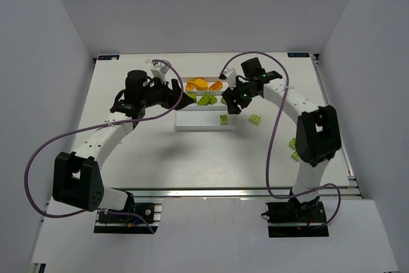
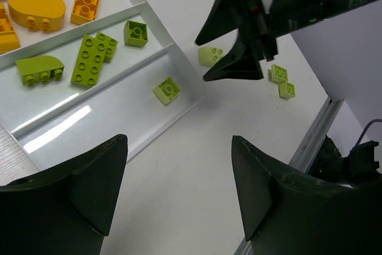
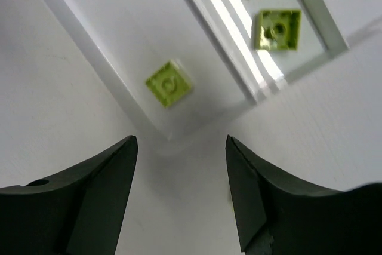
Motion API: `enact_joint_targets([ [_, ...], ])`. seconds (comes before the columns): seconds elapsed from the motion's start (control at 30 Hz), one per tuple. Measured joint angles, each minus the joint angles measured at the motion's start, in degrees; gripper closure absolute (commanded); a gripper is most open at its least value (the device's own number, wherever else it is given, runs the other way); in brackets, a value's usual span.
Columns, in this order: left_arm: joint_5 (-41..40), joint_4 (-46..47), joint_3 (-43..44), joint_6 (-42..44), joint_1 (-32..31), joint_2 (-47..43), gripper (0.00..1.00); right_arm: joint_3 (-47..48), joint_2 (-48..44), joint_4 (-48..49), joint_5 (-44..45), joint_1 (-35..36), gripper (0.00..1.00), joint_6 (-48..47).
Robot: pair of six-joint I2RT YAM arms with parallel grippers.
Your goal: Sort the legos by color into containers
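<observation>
The white tray [image 1: 204,127] has three long compartments. Orange legos [image 1: 201,84] lie in the far one, green legos [image 1: 206,99] in the middle one, and one lime lego [image 1: 224,119] in the near one. A loose lime lego [image 1: 255,119] lies on the table right of the tray, and two more [image 1: 294,149] sit near the right arm. My left gripper [image 1: 181,97] is open and empty at the tray's left end. My right gripper [image 1: 231,103] is open and empty above the tray's right end. The right wrist view shows its jaws [image 3: 181,138] over the tray corner, near the lime lego [image 3: 169,83].
In the left wrist view my left gripper [image 2: 179,138] hovers over bare table in front of the tray wall [image 2: 173,117], with the right gripper [image 2: 233,46] above the loose lime lego [image 2: 210,56]. The metal table rail [image 1: 348,158] runs along the right edge.
</observation>
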Motion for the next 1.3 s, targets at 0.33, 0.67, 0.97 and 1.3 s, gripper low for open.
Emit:
enact_joint_targets([
  [0.33, 1.86, 1.57, -0.11, -0.04, 0.02, 0.0, 0.2, -15.43, -11.5, 1.46, 9.7, -6.4, 0.26, -9.14],
  [0.67, 1.95, 1.77, -0.13, -0.02, 0.02, 0.0, 0.2, -12.72, 1.27, 2.23, 14.67, -6.34, 0.3, -13.22],
  [0.97, 1.95, 1.77, -0.13, -0.02, 0.02, 0.0, 0.2, -10.1, 2.6, 2.69, 16.06, -6.34, 1.0, -14.25],
  [1.3, 1.9, 1.75, -0.13, 0.02, 0.02, 0.0, 0.2, 1.81, 1.55, -3.28, 6.73, -2.19, 0.96, -10.62],
])
